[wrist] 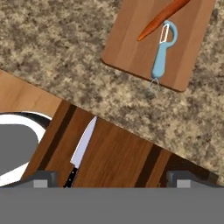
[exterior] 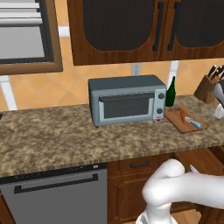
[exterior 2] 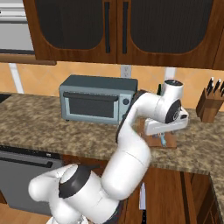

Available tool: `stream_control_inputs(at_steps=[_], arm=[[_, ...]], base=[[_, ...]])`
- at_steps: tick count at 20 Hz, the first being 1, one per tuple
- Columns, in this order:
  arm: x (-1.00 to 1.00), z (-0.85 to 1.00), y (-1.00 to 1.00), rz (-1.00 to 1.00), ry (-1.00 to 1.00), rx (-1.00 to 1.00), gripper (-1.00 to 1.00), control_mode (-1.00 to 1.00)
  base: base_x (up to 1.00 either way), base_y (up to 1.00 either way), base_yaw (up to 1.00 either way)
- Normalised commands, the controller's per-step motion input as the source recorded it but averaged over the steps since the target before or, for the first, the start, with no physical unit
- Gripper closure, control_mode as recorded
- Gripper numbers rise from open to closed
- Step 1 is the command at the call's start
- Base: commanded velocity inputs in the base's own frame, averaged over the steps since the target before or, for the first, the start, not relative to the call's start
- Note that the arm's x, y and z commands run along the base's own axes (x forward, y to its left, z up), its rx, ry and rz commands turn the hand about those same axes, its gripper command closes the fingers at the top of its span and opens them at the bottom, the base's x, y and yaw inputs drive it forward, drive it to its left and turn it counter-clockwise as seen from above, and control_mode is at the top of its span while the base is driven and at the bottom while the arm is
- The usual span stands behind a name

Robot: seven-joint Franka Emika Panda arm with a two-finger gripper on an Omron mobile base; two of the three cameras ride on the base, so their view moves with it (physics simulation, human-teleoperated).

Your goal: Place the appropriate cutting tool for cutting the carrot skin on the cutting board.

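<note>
While you watch the hand view, you've got the peeler (wrist: 161, 61) lying flat on the cutting board (wrist: 127, 48), its light-blue handle running lengthwise along the board and its silvery head up beside the carrot (wrist: 159, 19). From the left base view, the peeler (exterior: 193, 122) points its long axis diagonally, one end toward the far left and the other toward the near right of the board (exterior: 177, 124), with the carrot (exterior: 183, 116) just to its left and angled much nearer upright. You'll see the board sits on the speckled counter (exterior: 65, 135), right of the grey toaster oven (exterior: 127, 99), with a dark green bottle (exterior: 170, 92) behind it and the knife block (exterior: 209, 87) at the far right. Down below the counter edge, a black-handled knife (wrist: 81, 151) lies inside an open wooden drawer. The gripper (wrist: 111, 177) holds nothing; its fingertips (wrist: 43, 178) stand wide apart. No writing or brand can be read on the oven or anything else.
</note>
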Motion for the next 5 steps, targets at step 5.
stream_control_inputs(at_steps=[5], arm=[[-1.00,0.26,0.73,0.19,-0.11,-0.18,-1.00,-1.00]], base=[[0.00,0.00,0.00]])
